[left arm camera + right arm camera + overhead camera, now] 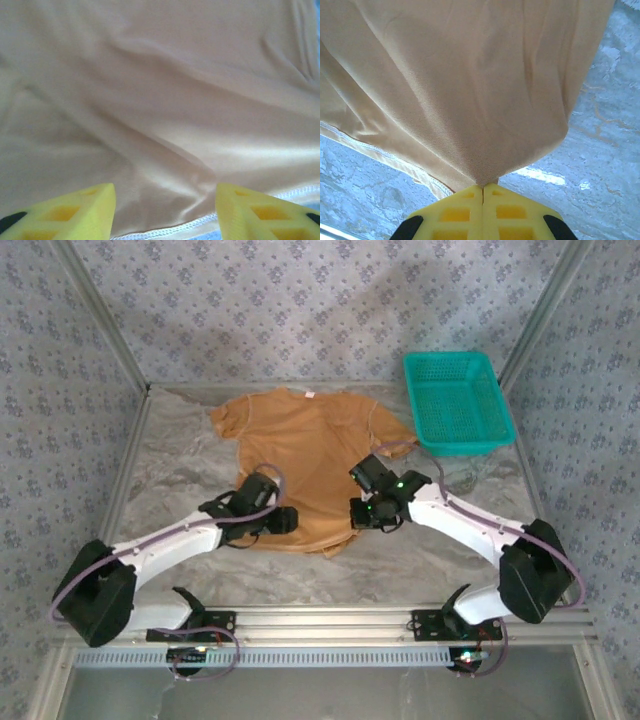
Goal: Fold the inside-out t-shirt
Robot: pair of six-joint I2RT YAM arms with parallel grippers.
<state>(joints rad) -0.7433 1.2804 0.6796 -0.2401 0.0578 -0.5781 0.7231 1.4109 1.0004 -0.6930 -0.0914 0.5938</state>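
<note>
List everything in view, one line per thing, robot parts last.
t-shirt: one, tan, spread mid-table, collar toward the far side.
label: one, white, at the t-shirt's collar.
basket: one, teal, far right of the table, beside a sleeve.
table: one, grey marbled top, under the t-shirt and basket.
backdrop: one, blue-grey patterned, around the table's far and side edges.
left hand: one, yellow, open over the t-shirt by its near hem.
right hand: one, yellow, shut on a pinch of the t-shirt near its hem.
</note>
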